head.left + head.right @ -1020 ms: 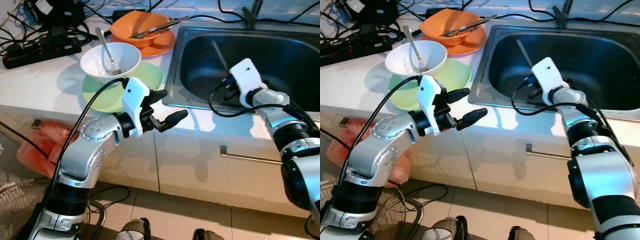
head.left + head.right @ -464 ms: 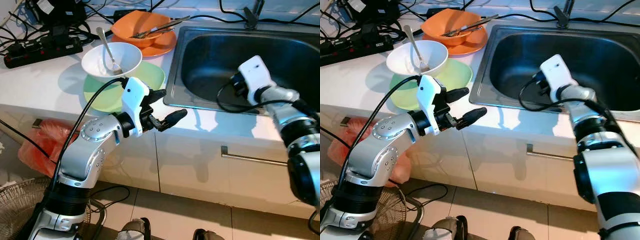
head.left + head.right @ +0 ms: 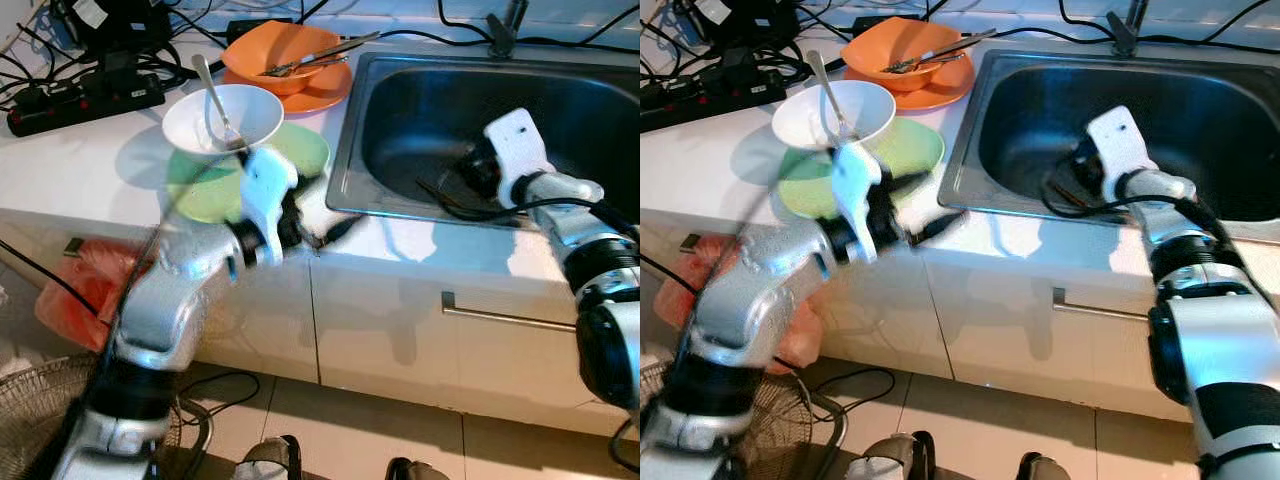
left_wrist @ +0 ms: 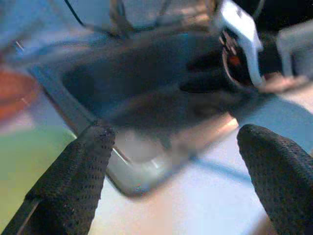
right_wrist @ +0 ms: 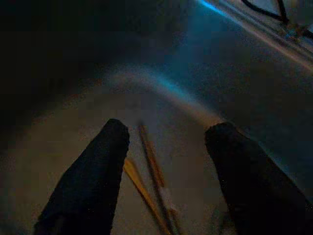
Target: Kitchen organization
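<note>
Down in the sink (image 3: 560,90), our right gripper (image 5: 164,161) hung with its fingers spread, the pair of chopsticks (image 5: 146,186) lying on the basin floor between them. A second earlier those chopsticks had stood pinched upright in that gripper; now they lay loose, so we judged the drop into the sink done. Our left gripper (image 4: 171,161), fingers apart and empty, had swung from its parked spot at the counter edge and blurred as it travelled, near the green plate (image 3: 205,185). To the far left waited the white bowl (image 3: 222,120) with its fork (image 3: 215,95), and beyond it the orange bowl (image 3: 280,50) holding more utensils. We took the white bowl as the likely next item.
</note>
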Robot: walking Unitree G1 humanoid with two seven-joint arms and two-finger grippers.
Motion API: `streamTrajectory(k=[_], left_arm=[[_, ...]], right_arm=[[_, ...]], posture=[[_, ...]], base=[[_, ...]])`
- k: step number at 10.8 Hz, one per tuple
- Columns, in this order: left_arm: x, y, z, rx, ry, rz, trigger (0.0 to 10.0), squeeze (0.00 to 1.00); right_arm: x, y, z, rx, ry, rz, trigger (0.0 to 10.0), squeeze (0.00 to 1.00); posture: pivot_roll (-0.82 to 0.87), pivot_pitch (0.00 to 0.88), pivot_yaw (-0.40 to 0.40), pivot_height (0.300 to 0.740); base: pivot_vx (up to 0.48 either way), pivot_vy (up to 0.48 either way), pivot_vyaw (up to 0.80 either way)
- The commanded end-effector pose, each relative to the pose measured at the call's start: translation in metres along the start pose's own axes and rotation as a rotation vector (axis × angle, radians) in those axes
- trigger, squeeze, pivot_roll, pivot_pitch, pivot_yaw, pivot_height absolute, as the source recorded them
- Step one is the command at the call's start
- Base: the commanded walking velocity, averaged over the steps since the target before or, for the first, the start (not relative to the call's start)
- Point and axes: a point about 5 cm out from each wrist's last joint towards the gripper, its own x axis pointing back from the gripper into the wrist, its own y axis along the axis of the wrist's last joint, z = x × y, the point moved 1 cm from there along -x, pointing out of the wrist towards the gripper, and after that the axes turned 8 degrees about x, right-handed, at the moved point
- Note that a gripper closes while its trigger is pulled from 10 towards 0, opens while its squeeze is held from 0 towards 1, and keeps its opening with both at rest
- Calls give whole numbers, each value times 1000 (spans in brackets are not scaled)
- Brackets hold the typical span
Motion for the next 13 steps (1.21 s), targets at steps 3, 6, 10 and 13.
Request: streamTrajectory(k=[3,6,10,13], left_arm=[[2,26,28,-75,158,-85,10000,0],[16,45,79,-118,500,-156,10000,0],[34,39,129,-110,755,-83,10000,0],[22,42,136,-72,761,-82,10000,0]], right_arm=[[-6,39,11,-83,52,-219,10000,1000],[4,77,47,-179,219,-505,10000,1000],[47,91,99,-259,491,-672,10000,576],[64,95,115,-293,541,-690,10000,0]], posture=[[146,145,71,740],[133,139,66,740],[117,135,70,740],[114,137,76,740]], base=[[0,0,0],[0,0,0],[0,0,0],[0,0,0]])
